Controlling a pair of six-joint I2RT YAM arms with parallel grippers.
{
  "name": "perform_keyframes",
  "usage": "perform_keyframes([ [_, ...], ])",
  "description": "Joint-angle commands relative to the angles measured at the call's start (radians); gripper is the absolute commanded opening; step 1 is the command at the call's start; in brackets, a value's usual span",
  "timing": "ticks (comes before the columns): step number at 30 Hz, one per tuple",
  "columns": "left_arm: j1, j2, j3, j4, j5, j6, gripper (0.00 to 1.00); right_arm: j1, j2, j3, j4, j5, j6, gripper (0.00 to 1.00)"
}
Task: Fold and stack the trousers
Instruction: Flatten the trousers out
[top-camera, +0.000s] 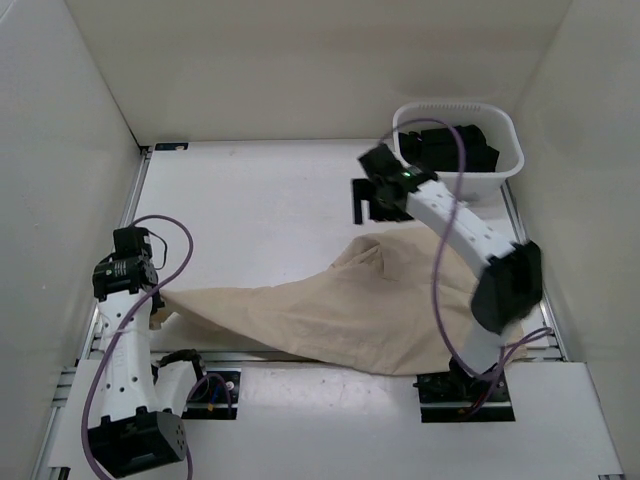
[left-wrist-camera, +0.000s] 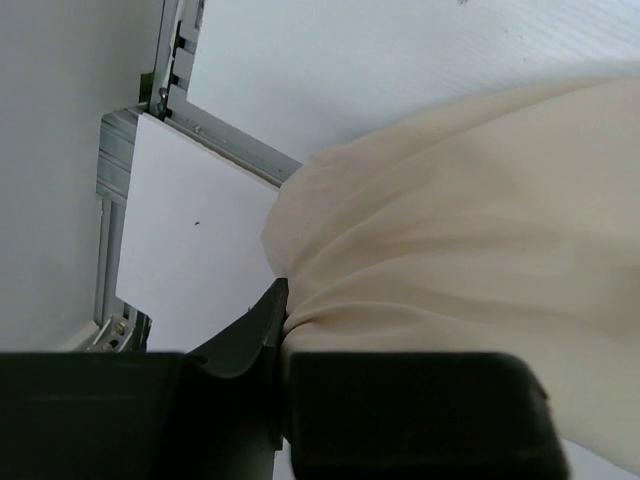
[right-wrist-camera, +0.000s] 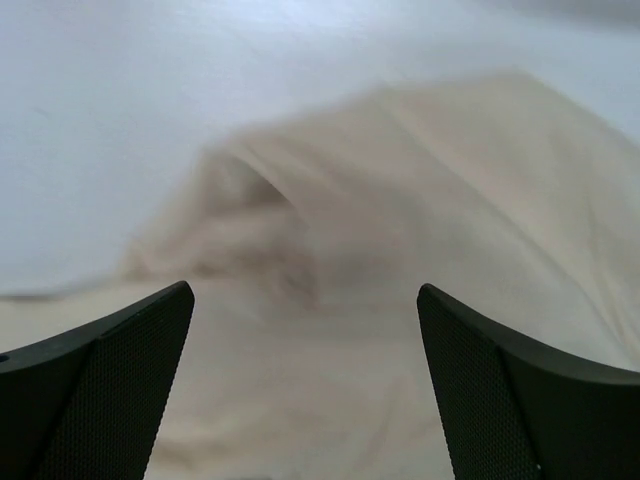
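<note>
The beige trousers (top-camera: 330, 315) lie crumpled across the near half of the table, pulled out in a long point to the left. My left gripper (top-camera: 152, 300) is shut on that left end at the table's left edge. In the left wrist view the cloth (left-wrist-camera: 460, 220) is pinched between the gripper's (left-wrist-camera: 283, 305) fingers. My right gripper (top-camera: 363, 208) is open and empty, hovering over the table just beyond a raised fold of the trousers (right-wrist-camera: 380, 200). In the right wrist view the gripper (right-wrist-camera: 305, 300) has its fingers wide apart above the cloth.
A white basket (top-camera: 505, 165) stands at the back right with black garments (top-camera: 462, 145) in it. White walls close in the table on the left, back and right. A metal rail (left-wrist-camera: 235, 145) runs along the table's left edge.
</note>
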Motion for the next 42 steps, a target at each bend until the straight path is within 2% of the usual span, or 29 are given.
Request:
perform_keyframes([
  [1, -0.002, -0.025, 0.030, 0.009, 0.027, -0.002, 0.14, 0.053, 0.293, 0.302, -0.072, 0.013, -0.080, 0.97],
  [4, -0.002, -0.044, -0.008, 0.009, 0.005, -0.002, 0.14, 0.064, 0.493, 0.494, -0.143, -0.016, -0.016, 0.97],
  [9, -0.011, -0.045, -0.030, 0.009, -0.015, -0.002, 0.14, 0.094, 0.665, 0.597, -0.266, -0.070, 0.058, 0.98],
  [11, -0.011, -0.045, -0.030, 0.009, -0.015, -0.002, 0.14, 0.094, 0.676, 0.598, -0.281, -0.110, 0.079, 0.98],
  [17, -0.011, -0.045, -0.030, 0.009, -0.034, -0.002, 0.14, 0.094, 0.615, 0.432, -0.239, -0.164, 0.104, 0.99],
  [19, -0.011, -0.045, -0.039, 0.009, -0.047, -0.002, 0.14, 0.094, 0.631, 0.423, -0.239, -0.200, 0.104, 0.95],
  [20, -0.011, -0.045, -0.039, 0.009, -0.047, -0.002, 0.16, 0.094, 0.651, 0.414, -0.239, -0.213, 0.104, 0.83],
  [21, -0.011, -0.045, -0.039, 0.009, -0.062, -0.002, 0.23, 0.085, 0.651, 0.413, -0.229, -0.213, 0.095, 0.71],
  [22, -0.011, -0.045, -0.048, 0.009, -0.082, -0.002, 0.45, 0.085, 0.665, 0.404, -0.228, -0.213, 0.095, 0.54],
  [23, -0.011, -0.054, -0.048, 0.009, -0.096, -0.002, 0.56, 0.085, 0.665, 0.404, -0.218, -0.213, 0.095, 0.35],
  [24, -0.011, -0.054, -0.048, 0.009, -0.106, -0.002, 0.66, 0.075, 0.665, 0.404, -0.218, -0.213, 0.095, 0.05],
  [25, -0.011, -0.054, -0.021, 0.009, -0.116, -0.002, 0.85, 0.074, 0.641, 0.404, -0.203, -0.213, 0.095, 0.00],
  [26, -0.011, -0.054, 0.003, 0.009, -0.116, -0.002, 0.95, 0.064, 0.619, 0.413, -0.190, -0.227, 0.086, 0.00],
  [27, -0.020, -0.054, 0.034, 0.009, -0.105, -0.002, 1.00, 0.064, 0.592, 0.413, -0.173, -0.227, 0.086, 0.00],
  [30, -0.020, -0.013, 0.204, 0.032, -0.024, -0.002, 1.00, 0.064, 0.383, 0.382, -0.036, -0.228, 0.076, 0.00],
  [31, -0.020, 0.030, 0.246, 0.051, 0.025, -0.002, 1.00, 0.076, 0.232, 0.298, 0.012, -0.210, 0.089, 0.00],
  [32, -0.020, 0.056, 0.316, 0.060, 0.047, -0.002, 1.00, 0.076, 0.155, 0.247, 0.085, -0.178, 0.108, 0.00],
  [34, -0.020, 0.150, 0.369, 0.071, 0.093, -0.002, 1.00, 0.076, -0.050, 0.142, 0.101, -0.086, 0.162, 0.00],
  [36, -0.037, 0.220, 0.436, 0.071, 0.178, -0.002, 1.00, 0.065, -0.178, -0.063, 0.101, -0.037, 0.197, 0.00],
  [37, -0.074, 0.298, 0.461, 0.071, 0.203, -0.002, 1.00, 0.053, -0.291, -0.146, 0.110, -0.024, 0.226, 0.00],
  [38, -0.104, 0.335, 0.493, 0.071, 0.235, -0.002, 1.00, 0.038, -0.336, -0.310, 0.094, -0.035, 0.245, 0.00],
  [39, -0.141, 0.371, 0.493, 0.071, 0.235, -0.002, 1.00, 0.028, -0.399, -0.391, 0.078, -0.055, 0.265, 0.00],
  [40, -0.178, 0.401, 0.493, 0.071, 0.235, -0.002, 1.00, 0.028, -0.421, -0.466, 0.054, -0.055, 0.303, 0.02],
  [41, -0.250, 0.452, 0.448, 0.084, 0.222, -0.002, 1.00, 0.018, -0.439, -0.540, 0.031, -0.055, 0.325, 0.10],
  [42, -0.281, 0.472, 0.415, 0.098, 0.199, -0.002, 1.00, -0.001, -0.468, -0.615, -0.013, -0.034, 0.343, 0.22],
])
